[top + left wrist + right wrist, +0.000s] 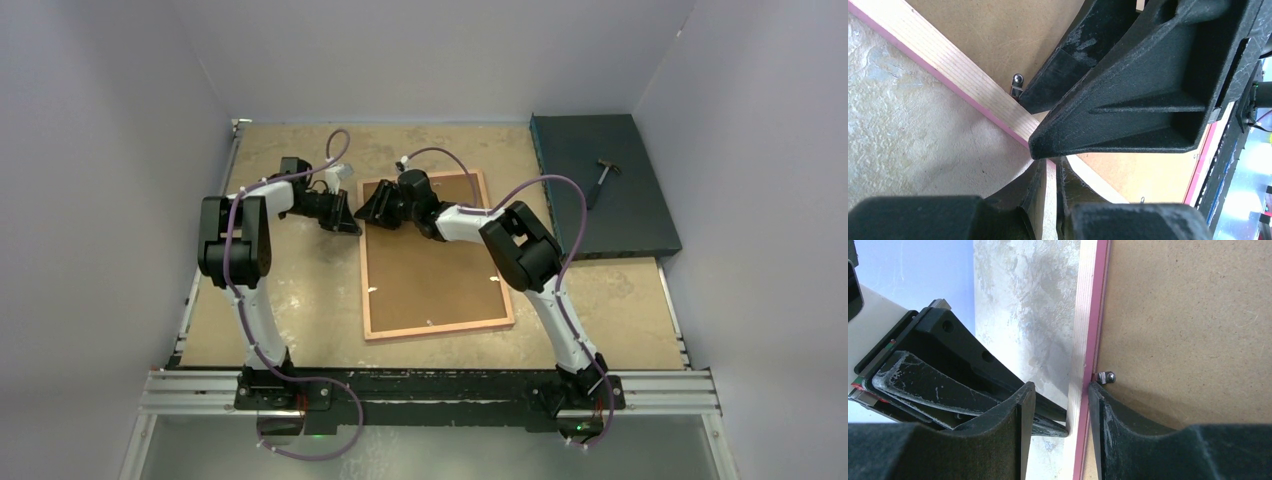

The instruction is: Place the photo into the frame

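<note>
Top external view: the table [290,310] carries the frame [440,328], lying wood side up at mid-table, with a brown backing board [430,265] filling it. We judge the frame light and stiff yet easily twisted, and its pane breakable; the thin rail, pinched across its width, looks the sensible hold. Both arms meet at its far left corner. The left gripper [1050,170] is shut, its tips against the rail's outer edge. The right gripper [1062,390] straddles the same rail half-spread, one finger against the inner edge beside a small metal tab [1107,376], the other clear of it. We cannot find the photo in any view; the pane lies hidden under the board.
</note>
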You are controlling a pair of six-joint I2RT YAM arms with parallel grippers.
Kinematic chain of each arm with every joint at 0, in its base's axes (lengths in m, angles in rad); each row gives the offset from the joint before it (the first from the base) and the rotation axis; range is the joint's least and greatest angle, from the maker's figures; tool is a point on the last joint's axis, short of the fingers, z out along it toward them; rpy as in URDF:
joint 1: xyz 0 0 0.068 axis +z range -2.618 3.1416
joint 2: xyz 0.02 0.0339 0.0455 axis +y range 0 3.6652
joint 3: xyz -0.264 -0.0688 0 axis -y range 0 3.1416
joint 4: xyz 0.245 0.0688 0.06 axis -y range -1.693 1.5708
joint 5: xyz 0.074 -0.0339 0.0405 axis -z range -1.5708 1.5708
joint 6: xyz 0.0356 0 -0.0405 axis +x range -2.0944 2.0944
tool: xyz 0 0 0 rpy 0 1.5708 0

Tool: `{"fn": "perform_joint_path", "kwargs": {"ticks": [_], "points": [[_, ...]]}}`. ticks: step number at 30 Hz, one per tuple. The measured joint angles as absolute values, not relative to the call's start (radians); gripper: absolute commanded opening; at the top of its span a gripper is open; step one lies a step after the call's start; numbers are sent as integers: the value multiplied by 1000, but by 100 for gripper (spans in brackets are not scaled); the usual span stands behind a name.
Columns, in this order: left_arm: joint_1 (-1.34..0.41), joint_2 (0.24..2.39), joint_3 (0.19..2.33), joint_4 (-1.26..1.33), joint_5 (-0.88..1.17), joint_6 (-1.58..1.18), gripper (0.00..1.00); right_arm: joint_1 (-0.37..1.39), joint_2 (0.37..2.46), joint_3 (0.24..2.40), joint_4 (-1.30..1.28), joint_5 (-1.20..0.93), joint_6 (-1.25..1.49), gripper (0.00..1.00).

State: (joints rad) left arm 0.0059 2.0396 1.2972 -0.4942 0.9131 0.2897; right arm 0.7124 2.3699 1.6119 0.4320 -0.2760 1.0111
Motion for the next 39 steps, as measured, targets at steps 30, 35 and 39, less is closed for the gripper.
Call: {"fn": "perform_joint_path", "kwargs": {"ticks": [30, 35, 39], "points": [[38, 1955, 1343, -802, 783, 572, 9, 568, 1830, 1261, 323, -257, 859, 99], [-41, 1839, 1190, -778, 664, 649, 8, 382, 1728, 1204, 203, -83, 776, 99], [-153, 1793, 1083, -746, 587, 675, 8, 296, 1746, 1173, 123, 2, 731, 99]]}}
